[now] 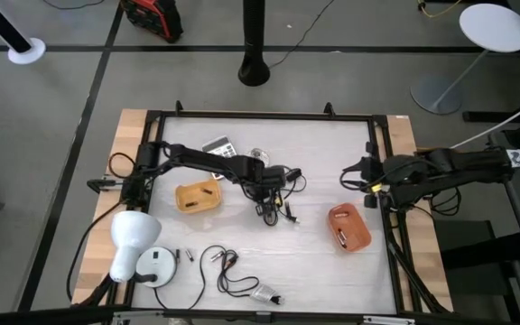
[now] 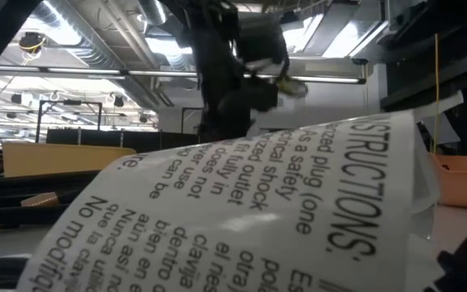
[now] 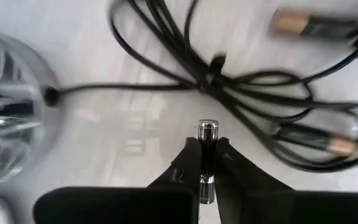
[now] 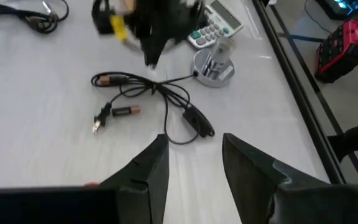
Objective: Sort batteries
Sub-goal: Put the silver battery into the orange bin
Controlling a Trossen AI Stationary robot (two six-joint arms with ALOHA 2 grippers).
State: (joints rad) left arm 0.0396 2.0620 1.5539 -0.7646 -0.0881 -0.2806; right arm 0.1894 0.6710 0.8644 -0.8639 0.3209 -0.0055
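Worktop (image 1: 314,262): pale surface inside a black frame, carrying all the items.
Yellow bin (image 1: 198,195): left of centre, beside the left arm.
Orange bin (image 1: 348,227): toward the right side.
Cable (image 4: 166,99): black, looped mid-worktop, with two batteries (image 4: 124,111) lying among its loops.
Left tool (image 3: 206,163): above the cable, clamped on a battery (image 3: 206,149) held upright.
Right tool (image 4: 194,163): at the right edge, fingers apart, holding nothing.

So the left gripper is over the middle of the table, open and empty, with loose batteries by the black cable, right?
Not quite. The left gripper is shut on a battery, as the left wrist view shows. It is mid-table, and loose batteries do lie by the black cable.
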